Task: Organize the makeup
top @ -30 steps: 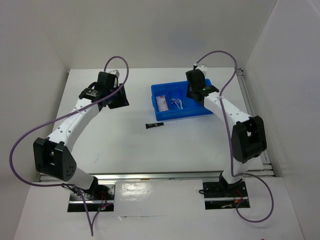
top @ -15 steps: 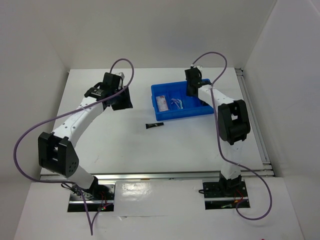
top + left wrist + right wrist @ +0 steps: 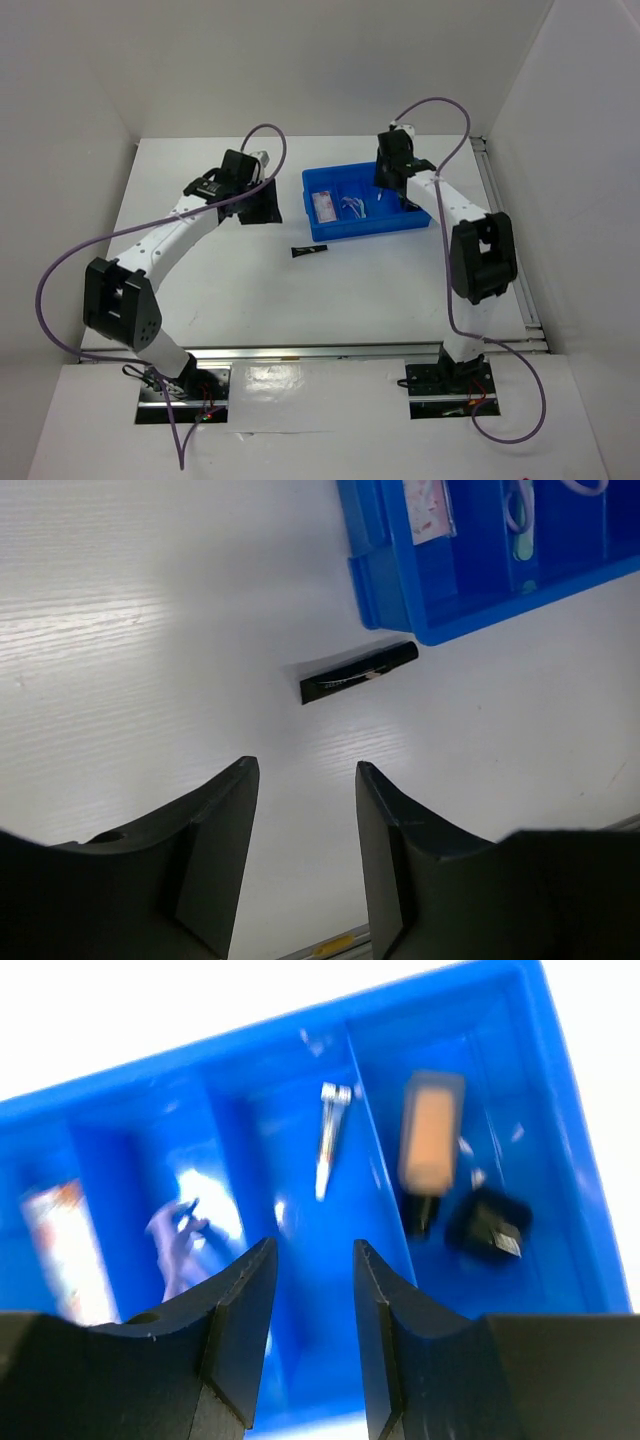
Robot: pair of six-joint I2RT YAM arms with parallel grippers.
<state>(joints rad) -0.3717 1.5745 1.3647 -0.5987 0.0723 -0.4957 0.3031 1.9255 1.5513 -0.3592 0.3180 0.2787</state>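
**Makeup [image 3: 325,207] mostly in the bin, one tube out on the table**

Five pieces lie inside the blue bin [image 3: 365,230], which sits toward the far right of the table [image 3: 300,300]. The clear pinkish flat case [image 3: 60,1250] is in the leftmost compartment; the tiny silver stick [image 3: 328,1140] lies alone in a narrow compartment right of the middle; the tan bottle [image 3: 430,1140], its black cap toward the near side, shares the rightmost compartment with the dark round compact [image 3: 488,1225]. Those two lie close together, though blur keeps me from telling whether they touch. A pale purplish tangle [image 3: 180,1235] that I cannot identify lies in the compartment between case and stick. The slim black tube [image 3: 358,673] lies flat on the table outside the bin, just beside its near left corner and apart from it.

My right gripper [image 3: 308,1330] hangs over the bin, above its middle compartments; its jaws stand spread with nothing between them. My left gripper [image 3: 305,840] hovers over bare table to the left of the bin, with the tube ahead of its fingers [image 3: 215,850]; its jaws are spread as well and hold nothing; neither gripper touches any piece.
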